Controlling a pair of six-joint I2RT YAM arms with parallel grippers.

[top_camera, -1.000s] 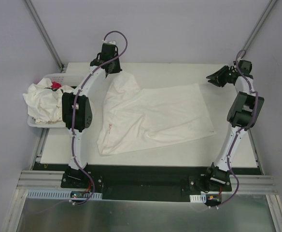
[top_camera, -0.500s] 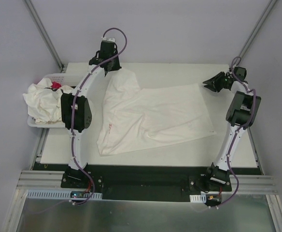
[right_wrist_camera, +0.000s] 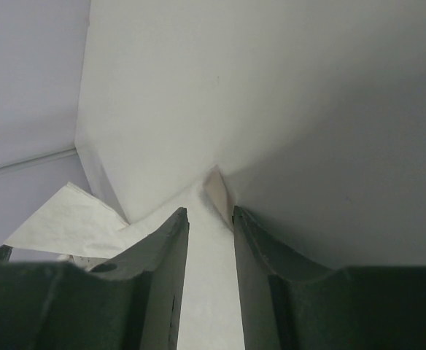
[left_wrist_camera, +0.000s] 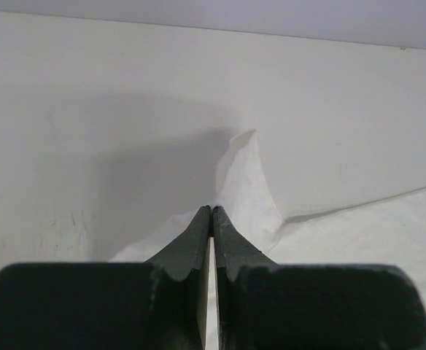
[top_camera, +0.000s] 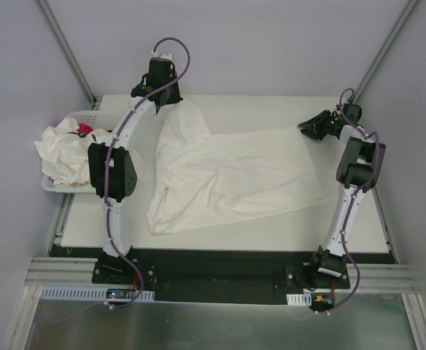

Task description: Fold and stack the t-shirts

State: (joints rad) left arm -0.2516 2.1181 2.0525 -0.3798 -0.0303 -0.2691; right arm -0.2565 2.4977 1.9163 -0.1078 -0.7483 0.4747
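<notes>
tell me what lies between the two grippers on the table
The spread t-shirt spans that stretch in the top view: the left gripper pinches its far-left corner, and the right gripper sits open at its far-right corner.

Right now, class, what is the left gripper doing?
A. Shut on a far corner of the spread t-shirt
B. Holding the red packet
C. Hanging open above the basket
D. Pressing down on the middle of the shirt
A: in the left wrist view the left gripper has its fingers closed together, with cloth from the far left corner of the spread t-shirt pinched between them.
</notes>
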